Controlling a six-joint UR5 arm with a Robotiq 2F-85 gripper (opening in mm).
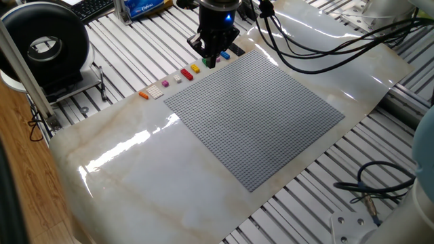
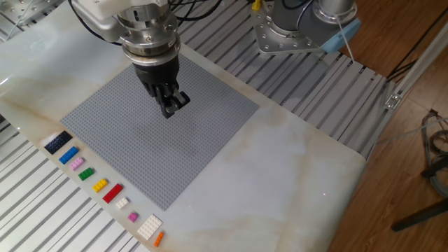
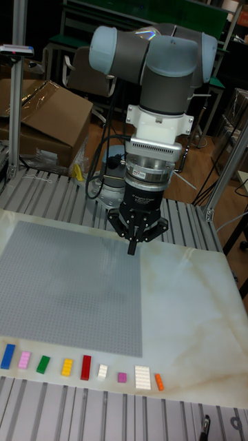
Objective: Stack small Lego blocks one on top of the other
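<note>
A row of small Lego blocks lies on the marble beside the grey baseplate [image 2: 150, 133]. At one end of the row are a black brick [image 2: 57, 142], a blue brick [image 2: 68, 155] and a pink brick [image 2: 76, 164]. The blue [image 3: 7, 355] and pink [image 3: 25, 359] ones also show in the tall fixed view. My gripper [image 2: 171, 105] hangs over the baseplate, well away from the row, pointing down. Its fingers are shut together, and nothing shows between them. In one fixed view the gripper [image 1: 211, 61] stands in front of the row, with the blue brick [image 1: 225, 54] and the black brick [image 1: 236, 49] beside it.
Further along the row lie green [image 2: 85, 173], yellow [image 2: 100, 185], red [image 2: 113, 193], small white [image 2: 122, 203], purple [image 2: 133, 217], large white [image 2: 149, 227] and orange [image 2: 159, 239] bricks. Black cables [image 1: 319, 47] trail behind the arm. The arm's base [image 2: 294, 28] stands at the table's far side.
</note>
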